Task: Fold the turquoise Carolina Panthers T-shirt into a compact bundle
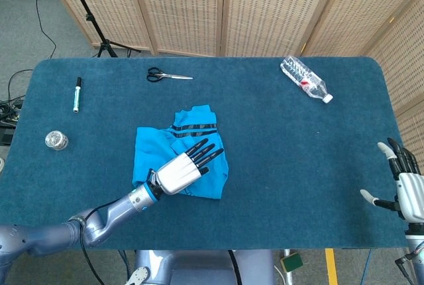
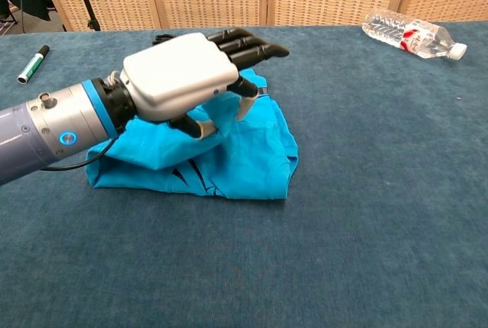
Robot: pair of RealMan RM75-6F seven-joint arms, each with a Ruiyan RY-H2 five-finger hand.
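Note:
The turquoise T-shirt (image 1: 149, 156) lies partly folded at the middle left of the blue table, its black stripes showing near the collar. My left hand (image 1: 182, 169) hovers over the shirt's right half and pinches a doubled-over flap of the cloth between thumb and fingers, with the other fingers stretched out. In the chest view the left hand (image 2: 187, 76) covers much of the T-shirt (image 2: 259, 156), and the flap hangs under the palm. My right hand (image 1: 405, 189) stays at the table's front right corner, fingers apart and holding nothing.
Black scissors (image 1: 162, 75) lie at the back, left of centre. A plastic water bottle (image 1: 305, 79) lies at the back right. A green marker (image 1: 77, 94) and a small round metal object (image 1: 56, 140) sit at the far left. Wicker screens stand behind the table.

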